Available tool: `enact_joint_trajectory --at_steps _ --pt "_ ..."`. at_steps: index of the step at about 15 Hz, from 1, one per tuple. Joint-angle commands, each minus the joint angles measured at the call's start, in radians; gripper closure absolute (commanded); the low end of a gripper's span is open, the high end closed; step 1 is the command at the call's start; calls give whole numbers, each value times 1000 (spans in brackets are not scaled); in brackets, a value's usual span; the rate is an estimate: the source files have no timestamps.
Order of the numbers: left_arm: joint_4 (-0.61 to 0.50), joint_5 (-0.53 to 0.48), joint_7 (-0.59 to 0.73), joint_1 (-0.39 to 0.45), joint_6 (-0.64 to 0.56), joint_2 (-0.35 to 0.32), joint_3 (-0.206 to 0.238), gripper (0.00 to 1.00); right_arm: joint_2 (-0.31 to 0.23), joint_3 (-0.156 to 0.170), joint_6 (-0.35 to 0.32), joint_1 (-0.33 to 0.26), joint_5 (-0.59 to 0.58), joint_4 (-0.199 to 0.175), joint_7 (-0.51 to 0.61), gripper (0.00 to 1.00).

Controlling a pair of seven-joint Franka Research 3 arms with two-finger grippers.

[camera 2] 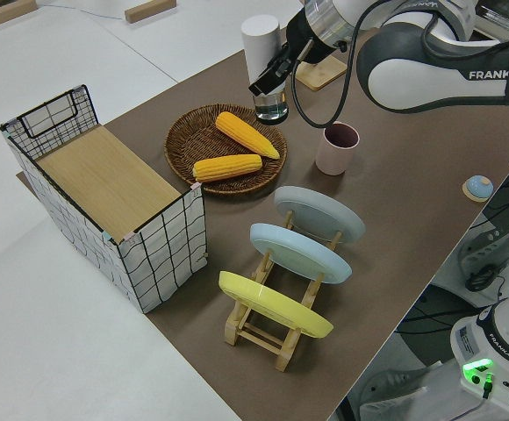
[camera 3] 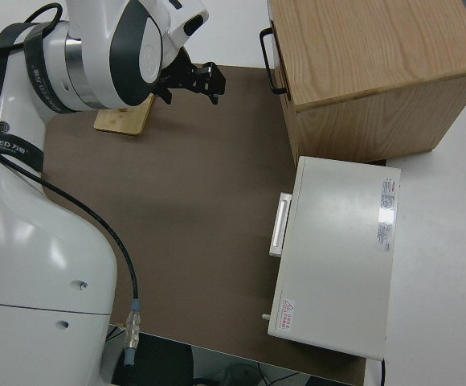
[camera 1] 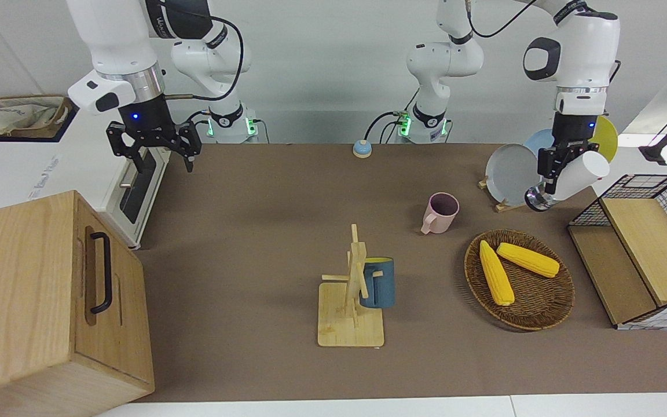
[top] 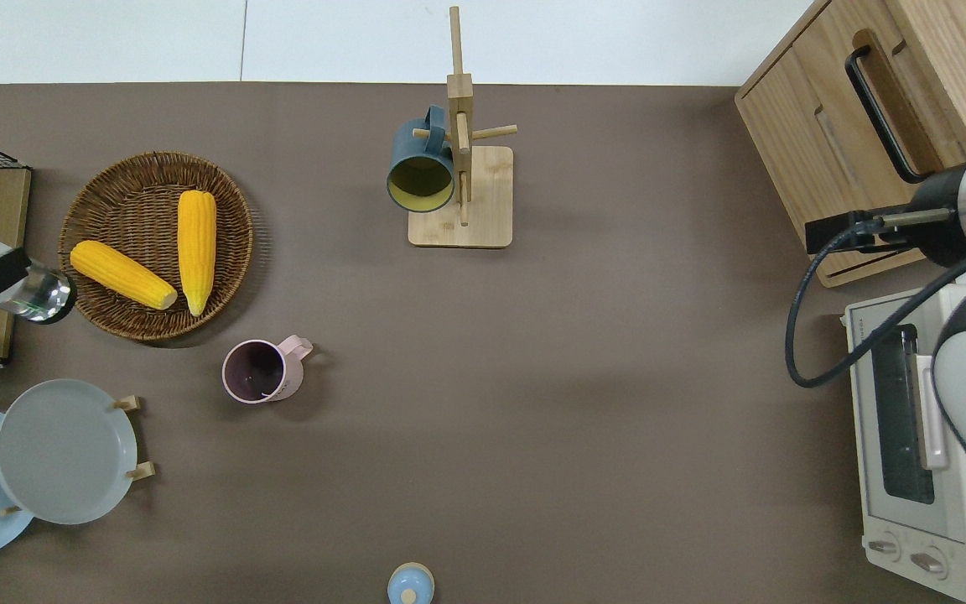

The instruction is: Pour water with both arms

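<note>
The left arm's black two-finger gripper (camera 1: 548, 174) held a white, smooth-sided bottle with a clear glass base (camera 1: 568, 180), clamped across its body and held close to upright. In the overhead view it hung over the table edge between the round woven wicker basket (top: 106, 195) and the wire-mesh crate with a wooden insert (camera 2: 105, 189). The right arm's black gripper (camera 1: 154, 152) hung with its fingers spread wide and nothing between them, near the white metal toaster oven (top: 919, 470).

The likely receiving vessel, a matte pink ceramic mug with a dark inside (camera 1: 441, 212), stood upright on the brown table (camera 1: 252, 243), well apart from the bottle and nearer to the robots than the basket. The risk I see is spillage: if the bottle is tipped while away from the mug, any water could land on the table or the two yellow ribbed corn cobs (camera 1: 513, 263). A glossy bottle could also slip in a two-finger pinch.

A dark blue mug with a yellow lining (top: 421, 171) hung on a pale wooden peg stand (top: 466, 168), and smooth plates (camera 2: 300, 250) stood in a wooden rack.
</note>
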Motion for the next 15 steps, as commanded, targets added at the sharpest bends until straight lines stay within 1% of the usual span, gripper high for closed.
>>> enact_joint_trajectory --at_steps 1,3,5,8,10,12,13,14,15 --pt "134 63 -2 3 -21 46 43 1000 -2 3 -2 -6 28 2 8 17" --pt "188 80 29 3 -44 62 66 1000 -2 3 -2 -6 28 2 8 19" --pt "237 79 88 0 -59 84 106 1000 -2 3 -2 -6 28 2 8 17" --pt "263 65 174 -2 -56 104 149 1000 -2 3 -2 -6 28 2 8 19" --pt "265 59 219 -3 -45 119 187 1000 -2 3 -2 -6 28 2 8 19" --pt "269 -10 311 -2 -38 132 219 1000 -2 3 -2 -6 28 2 8 17" --pt "274 -71 380 0 -38 133 230 1000 -2 3 -2 -6 28 2 8 19" --pt "280 -134 441 10 -38 133 233 1000 -2 3 -4 -6 28 2 8 17" --pt "283 -186 496 45 -38 139 230 1000 -2 3 -2 -6 28 2 8 17"
